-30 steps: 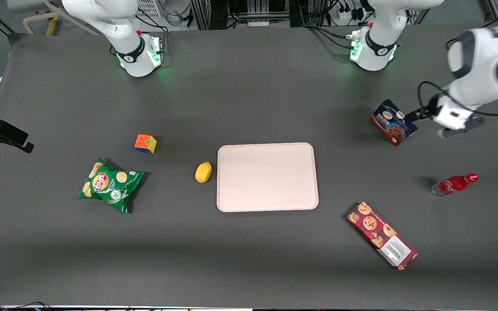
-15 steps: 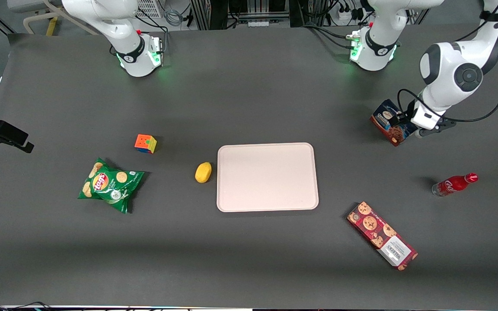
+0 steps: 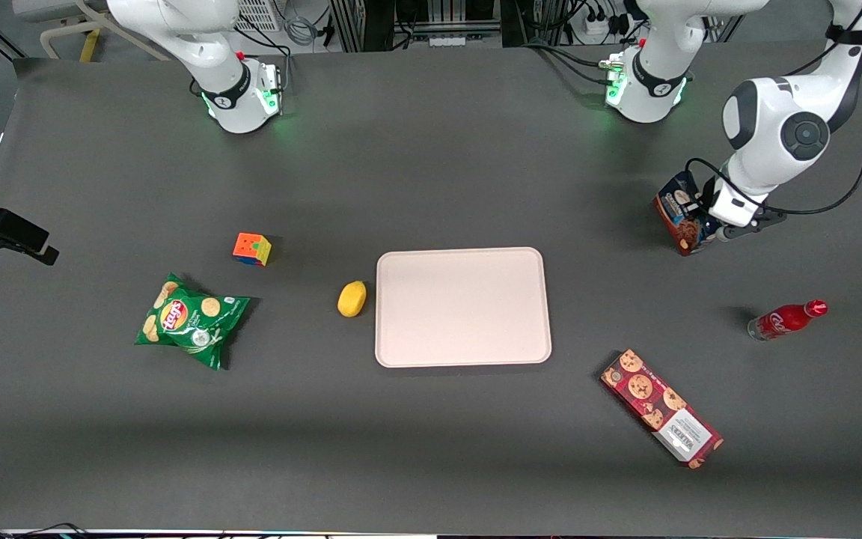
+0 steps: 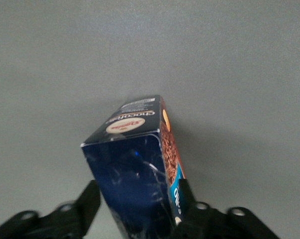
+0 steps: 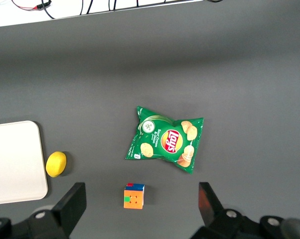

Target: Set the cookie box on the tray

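Left wrist view shows the claw [image 4: 137, 199] straddling the cookie box [image 4: 140, 164], one dark finger [image 4: 87, 201] on each broad side of the navy carton; whether the pads actually press the cardboard cannot be told. The box stands tilted on the dark surface [image 3: 431, 165] toward the working arm's end, with its brown cookie-printed side facing the front camera. From the front, the cookie box [image 3: 682, 217] sits well apart from the pale pinkish tray [image 3: 462, 307], which lies flat near the middle. A lemon [image 3: 352, 299] rests just beside the tray. A red cookie box [image 3: 660, 408] and a red cola bottle [image 3: 785, 320] lie nearer the front camera than the navy carton.
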Tool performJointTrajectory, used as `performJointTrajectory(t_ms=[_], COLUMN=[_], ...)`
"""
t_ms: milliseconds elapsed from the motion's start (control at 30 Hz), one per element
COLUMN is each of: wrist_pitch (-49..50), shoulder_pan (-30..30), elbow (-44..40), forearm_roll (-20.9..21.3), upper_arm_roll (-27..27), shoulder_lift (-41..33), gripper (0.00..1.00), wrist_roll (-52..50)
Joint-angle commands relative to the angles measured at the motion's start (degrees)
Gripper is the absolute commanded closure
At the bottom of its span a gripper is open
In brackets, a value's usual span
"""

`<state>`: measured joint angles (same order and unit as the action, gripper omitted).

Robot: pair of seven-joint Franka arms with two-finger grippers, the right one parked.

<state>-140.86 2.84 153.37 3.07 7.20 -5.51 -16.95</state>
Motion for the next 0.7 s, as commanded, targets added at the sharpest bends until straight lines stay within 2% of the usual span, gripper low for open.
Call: performJointTrajectory(t_ms=[0,333,667], wrist_pitch=[11.4,36.3,54.3], shoulder_pan=[0.2,0.4,0.4], elbow=[-9.6,-37.1,-67.1], forearm_roll=[-0.1,-0.3,-1.1], upper_arm_roll=[-0.6,-4.5,-13.5], shoulder_lift=[-1.6,-0.2,8.6], gripper=[1.00,1.00,1.00], wrist_roll=[-0.4,0.0,-0.4])
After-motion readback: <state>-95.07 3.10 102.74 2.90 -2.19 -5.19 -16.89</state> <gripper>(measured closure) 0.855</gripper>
